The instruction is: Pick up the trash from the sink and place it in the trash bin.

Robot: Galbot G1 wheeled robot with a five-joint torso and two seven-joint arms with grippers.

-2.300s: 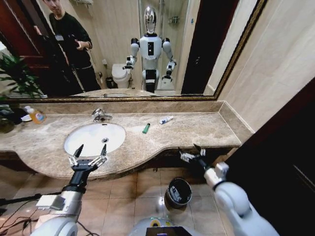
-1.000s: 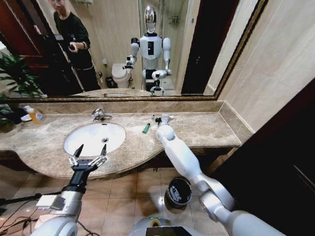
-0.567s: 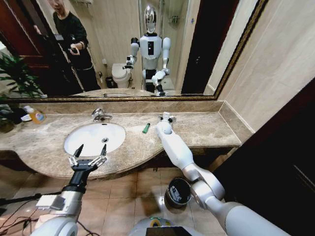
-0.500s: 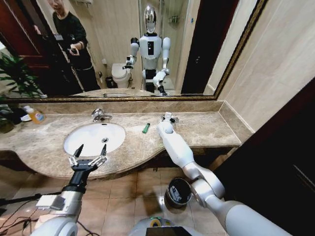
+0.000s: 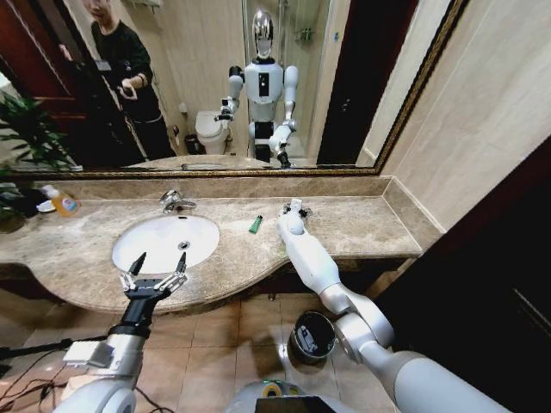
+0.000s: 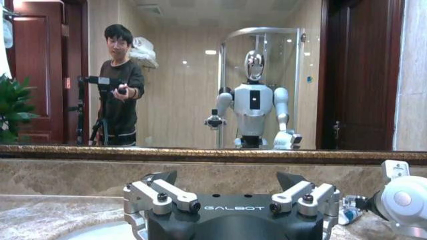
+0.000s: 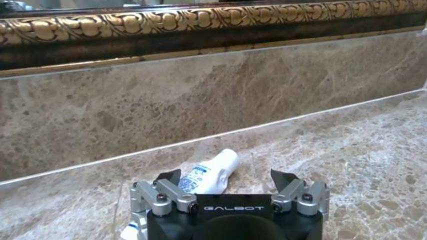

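The white oval sink (image 5: 159, 245) is set in the beige marble counter. On the counter to its right lies the small green tube (image 5: 256, 224). My right gripper (image 5: 295, 206) reaches to the back of the counter, open. In the right wrist view a white tube with blue print (image 7: 215, 169) lies on the marble just ahead of the right gripper (image 7: 227, 177), between the lines of its spread fingers. My left gripper (image 5: 156, 274) hovers open at the counter's front edge before the sink, holding nothing. The dark trash bin (image 5: 312, 336) stands on the floor below the counter.
A chrome tap (image 5: 175, 201) stands behind the basin. An orange-liquid soap bottle (image 5: 63, 203) and a plant (image 5: 21, 138) are at the far left. The mirror and marble backsplash (image 7: 200, 95) rise close behind the right gripper. A dark door (image 5: 508, 258) is to the right.
My right arm swung forward and down from above the trash bin to the back of the counter, over the white tube, drifting slightly right at the end. The left arm stayed still.
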